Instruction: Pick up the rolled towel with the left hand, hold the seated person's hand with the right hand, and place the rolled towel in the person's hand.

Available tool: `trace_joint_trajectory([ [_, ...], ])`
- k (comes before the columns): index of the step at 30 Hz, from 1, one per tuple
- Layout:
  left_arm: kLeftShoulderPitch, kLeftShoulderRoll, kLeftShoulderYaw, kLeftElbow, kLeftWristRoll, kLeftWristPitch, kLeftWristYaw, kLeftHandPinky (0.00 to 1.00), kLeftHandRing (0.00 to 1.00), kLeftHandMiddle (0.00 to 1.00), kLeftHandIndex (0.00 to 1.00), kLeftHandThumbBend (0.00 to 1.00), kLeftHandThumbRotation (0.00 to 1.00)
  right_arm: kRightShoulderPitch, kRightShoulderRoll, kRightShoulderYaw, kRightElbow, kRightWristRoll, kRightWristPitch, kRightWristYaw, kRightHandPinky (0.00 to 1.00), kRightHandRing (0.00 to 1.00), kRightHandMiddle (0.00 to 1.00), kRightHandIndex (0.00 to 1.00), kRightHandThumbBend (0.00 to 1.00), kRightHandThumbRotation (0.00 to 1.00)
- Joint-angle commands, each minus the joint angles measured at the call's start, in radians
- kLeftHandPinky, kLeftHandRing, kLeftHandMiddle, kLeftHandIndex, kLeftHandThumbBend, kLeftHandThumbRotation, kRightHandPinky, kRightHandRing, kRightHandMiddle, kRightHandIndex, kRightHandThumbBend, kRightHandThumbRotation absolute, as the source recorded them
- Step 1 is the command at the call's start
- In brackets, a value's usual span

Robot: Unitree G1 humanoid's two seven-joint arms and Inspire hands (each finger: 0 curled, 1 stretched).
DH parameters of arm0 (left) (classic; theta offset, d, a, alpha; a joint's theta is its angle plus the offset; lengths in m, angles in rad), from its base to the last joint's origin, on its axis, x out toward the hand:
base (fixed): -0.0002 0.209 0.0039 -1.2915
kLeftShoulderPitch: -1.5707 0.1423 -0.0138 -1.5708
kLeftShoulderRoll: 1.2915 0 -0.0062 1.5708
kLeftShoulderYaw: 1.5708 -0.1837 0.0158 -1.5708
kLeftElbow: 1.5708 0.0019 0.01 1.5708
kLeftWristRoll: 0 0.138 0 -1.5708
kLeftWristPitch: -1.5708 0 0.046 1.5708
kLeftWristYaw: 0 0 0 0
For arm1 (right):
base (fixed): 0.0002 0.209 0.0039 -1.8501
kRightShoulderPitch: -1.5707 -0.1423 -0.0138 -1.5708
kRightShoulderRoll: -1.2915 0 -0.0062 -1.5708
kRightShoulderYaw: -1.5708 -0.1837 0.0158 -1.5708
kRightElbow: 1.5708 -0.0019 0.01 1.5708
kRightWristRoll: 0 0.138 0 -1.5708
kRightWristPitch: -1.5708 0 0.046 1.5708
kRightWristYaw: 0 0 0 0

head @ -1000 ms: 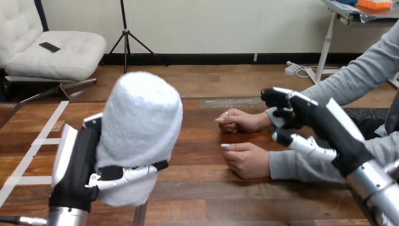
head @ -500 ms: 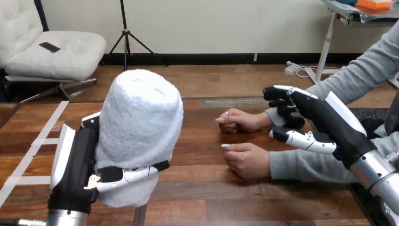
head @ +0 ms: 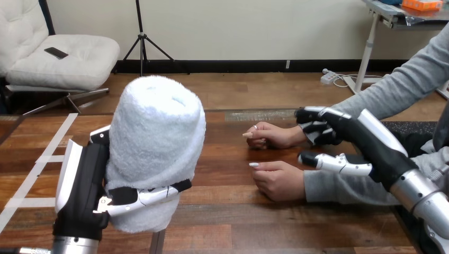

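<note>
One step of three looks done. The left hand [head: 84, 185] is closed round the rolled towel [head: 156, 137], with its thumb across the front. The towel stands straight up in that hand, over the near left part of the wooden tabletop [head: 227, 217].

The second step is only begun, I think. The right hand [head: 365, 143] is open, with its fingers stretched out and its thumb held apart. It is over the right side of the tabletop, beside the person's wrists. Its fingers are not curled round anything.

The person's far hand [head: 272, 136] and the person's near hand [head: 279, 180] both lie on the wood with their palms down. They are well apart from the towel. So two steps are left: the right hand must take hold of one of the person's hands, and the towel must go into it. (That hand would need to turn palm up first, I guess.)

Some things are hard to see. The towel hides the left hand's fingers behind it, and I cannot tell if the towel's bottom touches the wood. I cannot tell if the right hand touches the grey sleeve [head: 339, 188] or just hangs over it. The right arm is cut off at the near right corner.
</note>
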Motion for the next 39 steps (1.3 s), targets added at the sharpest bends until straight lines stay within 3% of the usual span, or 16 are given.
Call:
trace_joint_trajectory([
  [1, -0.045, -0.006, 0.030, -0.073, -0.040, -0.035, -0.013, 0.25, 0.30, 0.37, 0.38, 0.59, 0.00, -0.115, -0.037, 0.015, 0.030, -0.021, -0.004, -0.029, 0.69, 0.80, 0.84, 0.84, 0.82, 0.61],
  [13, -0.044, -0.009, 0.042, -0.078, -0.054, -0.053, -0.037, 0.25, 0.30, 0.37, 0.38, 0.59, 0.00, -0.166, -0.065, 0.051, 0.088, -0.074, 0.048, -0.023, 0.72, 0.84, 0.88, 0.86, 0.87, 0.60],
  [39, -0.047, -0.023, 0.050, -0.075, -0.066, -0.047, -0.066, 0.25, 0.30, 0.36, 0.38, 0.59, 0.00, -0.278, -0.103, 0.154, 0.255, -0.204, 0.042, -0.091, 0.74, 0.85, 0.87, 0.86, 0.95, 0.62],
])
